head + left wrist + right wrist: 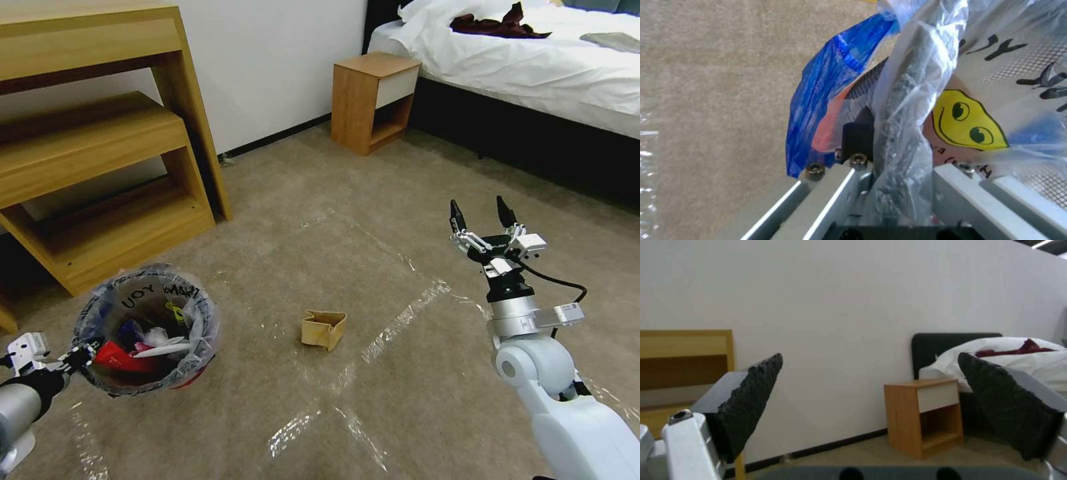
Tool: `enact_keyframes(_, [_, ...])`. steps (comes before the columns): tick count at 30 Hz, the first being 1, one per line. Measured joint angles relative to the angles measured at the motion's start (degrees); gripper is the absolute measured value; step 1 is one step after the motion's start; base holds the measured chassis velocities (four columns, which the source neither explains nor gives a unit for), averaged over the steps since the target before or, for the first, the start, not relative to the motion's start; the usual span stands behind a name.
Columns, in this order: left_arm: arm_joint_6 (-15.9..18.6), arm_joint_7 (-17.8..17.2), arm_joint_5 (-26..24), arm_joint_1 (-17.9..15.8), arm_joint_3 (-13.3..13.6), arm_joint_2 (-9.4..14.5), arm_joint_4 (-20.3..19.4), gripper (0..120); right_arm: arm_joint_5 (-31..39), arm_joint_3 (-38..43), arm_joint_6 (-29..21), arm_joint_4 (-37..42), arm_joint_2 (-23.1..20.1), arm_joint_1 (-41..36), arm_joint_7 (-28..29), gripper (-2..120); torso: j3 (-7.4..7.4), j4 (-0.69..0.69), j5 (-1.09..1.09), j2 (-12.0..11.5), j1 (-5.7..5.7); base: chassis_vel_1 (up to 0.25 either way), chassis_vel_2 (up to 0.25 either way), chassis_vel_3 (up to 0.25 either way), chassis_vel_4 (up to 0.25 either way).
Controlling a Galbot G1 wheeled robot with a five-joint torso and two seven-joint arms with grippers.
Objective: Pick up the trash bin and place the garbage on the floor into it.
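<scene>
Our left pincer (80, 357) is clamped on the near rim of the trash bin (148, 330), held just over the floor (413, 373). Our right pincer (481, 220), fingers apart, waits high. We should lower it over the small cardboard box (323, 329) and grip one wall. The bin's base is hidden.

right arm (573, 413): white shell | silver wrist | black cable | black serrated jaws
</scene>
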Motion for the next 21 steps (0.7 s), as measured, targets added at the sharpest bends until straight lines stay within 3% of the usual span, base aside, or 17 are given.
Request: enact_keyframes(21, [-0.1,0.1,0.9,-0.5,1.0,0.1,1.2,1,0.4,-4.2,-0.5,-0.5,-0.4,2.1,2.4,100,0.0,-0.01,0.0,0.0,0.0,-0.018,0.015,0.016,-0.014])
